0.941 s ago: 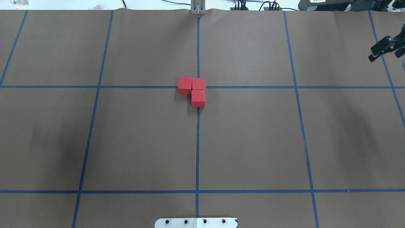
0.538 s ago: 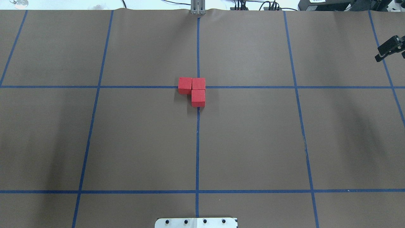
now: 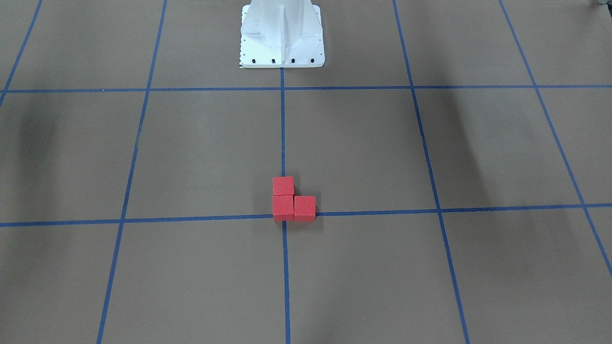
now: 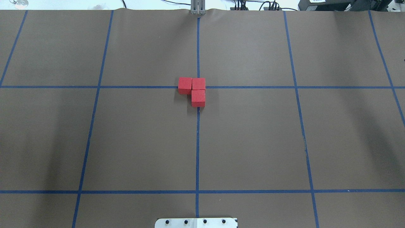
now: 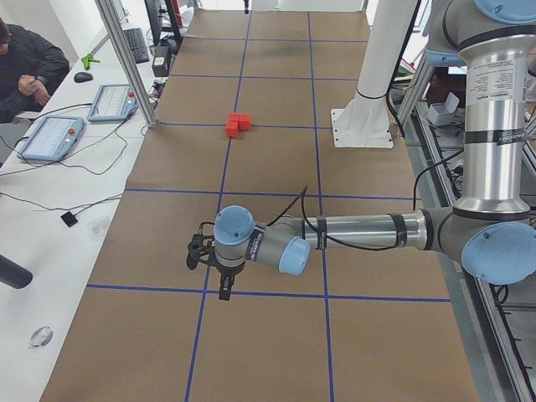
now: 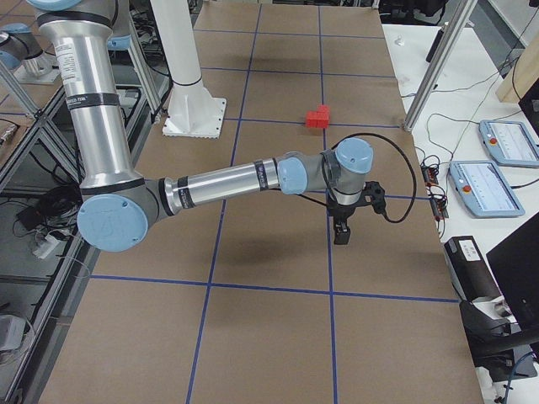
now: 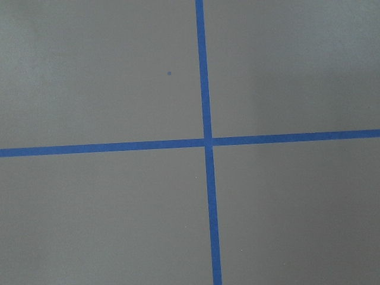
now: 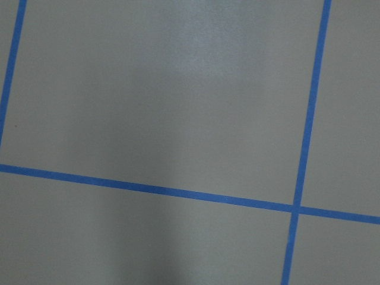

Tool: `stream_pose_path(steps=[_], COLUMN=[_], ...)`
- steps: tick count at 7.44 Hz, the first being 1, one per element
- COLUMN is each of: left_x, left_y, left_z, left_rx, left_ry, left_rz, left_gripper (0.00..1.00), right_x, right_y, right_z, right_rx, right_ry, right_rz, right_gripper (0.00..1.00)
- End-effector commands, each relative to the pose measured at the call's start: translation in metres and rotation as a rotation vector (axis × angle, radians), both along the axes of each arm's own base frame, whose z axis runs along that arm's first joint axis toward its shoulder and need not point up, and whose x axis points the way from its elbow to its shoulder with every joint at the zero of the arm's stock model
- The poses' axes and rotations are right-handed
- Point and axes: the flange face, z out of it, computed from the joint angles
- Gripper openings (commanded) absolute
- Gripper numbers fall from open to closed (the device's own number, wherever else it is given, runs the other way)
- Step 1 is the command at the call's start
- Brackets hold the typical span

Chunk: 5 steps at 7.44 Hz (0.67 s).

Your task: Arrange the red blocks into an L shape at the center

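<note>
Across the whole table lies the brown gridded surface point(image 4: 253, 142), marked w/ thin blue tape lines point(image 4: 246, 191). Over it, in the side views, reach the two arms. L arm point(image 5: 360, 233) stretches low & level out toward the robot's left end; R arm point(image 6: 219, 181) does the same toward the right end. Btwn them stands the white base point(image 3: 282, 38), bolted down at the robot's edge of the table, on the middle tape line.

L gripper point(image 5: 223, 291) points straight down above a tape line, close to a crossing, well apart from the blocks. It shows only from the side, so can't tell if its fingers are spread or pressed together. L wrist cam looks down on a tape crossing point(image 7: 208, 141). R gripper point(image 6: 341, 236) also points down, over a tape line at the other end, well apart from the blocks. Same problem: side view only, finger state can't be told.

Red blocks point(image 4: 198, 98) sit together in the middle of the grid, all 3 touching, flat on the surface, making an L. Two lie side by side along the cross line. The 3rd touches the robot-side face of the one further to the robot's right, on the middle line. That corner block covers the center, so the crossing itself is hidden. Neither gripper is near them.
</note>
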Motion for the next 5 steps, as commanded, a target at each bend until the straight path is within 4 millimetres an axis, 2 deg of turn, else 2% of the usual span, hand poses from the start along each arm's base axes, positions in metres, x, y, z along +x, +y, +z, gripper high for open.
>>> stream_pose_path(steps=[1, 3, 5], left_x=[-0.004, -0.006, -0.006], left_y=[0.009, 0.02, 0.022], left_z=[-0.003, -0.02, -0.052], left_rx=[-0.022, 0.001, -0.031], left_ry=[0.003, 0.001, -0.021], left_rz=[-0.006, -0.005, 0.002], left_gripper=[1.0, 1.0, 1.0], right_x=[0.022, 0.033, 0.037], right_y=[0.014, 0.022, 0.038], right_z=[0.015, 0.021, 0.042], right_rx=[-0.019, -0.035, -0.072], right_ry=[-0.007, -0.036, -0.03], right_rz=[0.029, 0.047, 0.05], right_gripper=[0.99, 0.99, 0.99])
